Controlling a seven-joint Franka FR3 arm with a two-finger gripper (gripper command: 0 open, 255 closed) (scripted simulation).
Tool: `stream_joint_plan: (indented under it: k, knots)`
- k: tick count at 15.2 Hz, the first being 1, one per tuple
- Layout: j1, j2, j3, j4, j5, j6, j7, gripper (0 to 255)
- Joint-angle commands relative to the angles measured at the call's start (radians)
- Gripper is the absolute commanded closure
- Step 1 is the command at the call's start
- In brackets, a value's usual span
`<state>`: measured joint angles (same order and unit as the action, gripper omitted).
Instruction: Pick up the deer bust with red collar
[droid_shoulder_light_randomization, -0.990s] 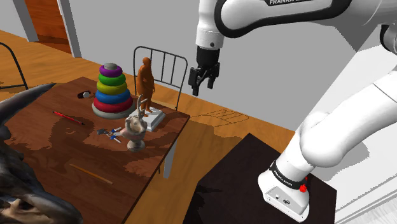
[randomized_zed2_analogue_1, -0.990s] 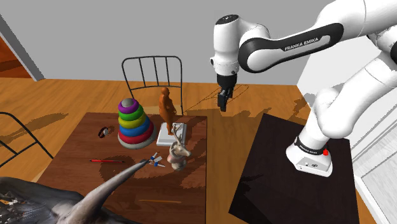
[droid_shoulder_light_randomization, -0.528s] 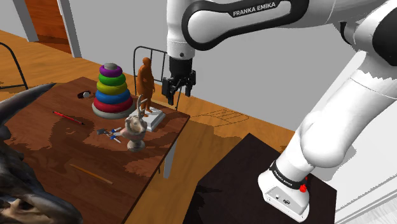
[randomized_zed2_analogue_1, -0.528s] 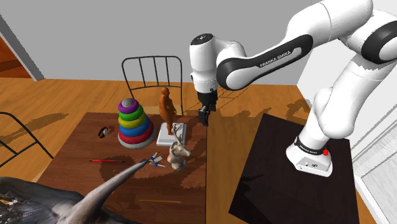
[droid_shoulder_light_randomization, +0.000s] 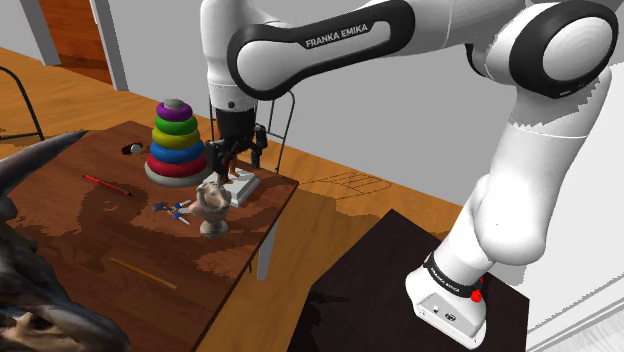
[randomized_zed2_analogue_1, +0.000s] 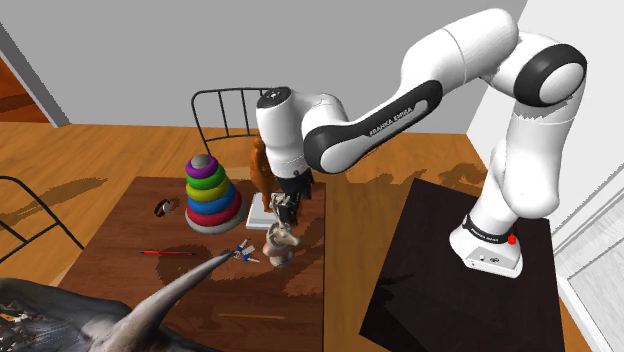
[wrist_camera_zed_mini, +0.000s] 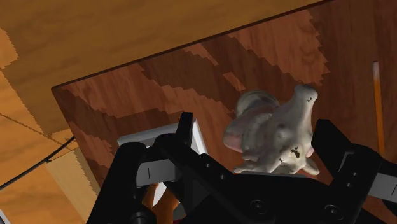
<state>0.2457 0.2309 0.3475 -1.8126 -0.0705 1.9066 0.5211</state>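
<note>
While the black hand hangs point-down over the table, its two fingers stand wide apart and released, clasping nothing. Seen from the wrist, the deer bust lies in the gap between them, lower down, and neither finger is on it. From the shoulder view the fingertips sit just above the bust, one of them close over its antlers, with no contact that I can make out. The second exterior view shows the same stacking: hand directly over the pale grey bust, which stands upright on the dark wooden table near the edge that faces the arm's stand.

Just beside the bust, toward the chair, is a flat white base carrying a brown standing figure, partly covered by the arm. Further in stands a tower of coloured rings, and a red pen lies well apart on the shoulder view's left
</note>
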Motion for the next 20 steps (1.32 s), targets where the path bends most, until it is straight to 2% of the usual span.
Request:
stream_joint_plan:
  k: [1, 4, 11, 13, 14, 20]
  knots:
    - [0.025, 0.075, 0.006, 0.068, -0.025, -0.001, 0.031, 0]
    - [0.061, 0.171, 0.006, 0.169, -0.056, -0.014, 0.062, 0]
    - [0.065, 0.21, -0.002, 0.12, -0.071, 0.071, 0.07, 0]
    - [0.065, 0.209, -0.002, 0.12, -0.071, 0.071, 0.07, 0]
    - [0.064, 0.208, -0.002, 0.118, -0.071, 0.071, 0.069, 255]
    - [0.064, 0.208, -0.002, 0.12, -0.071, 0.07, 0.07, 255]
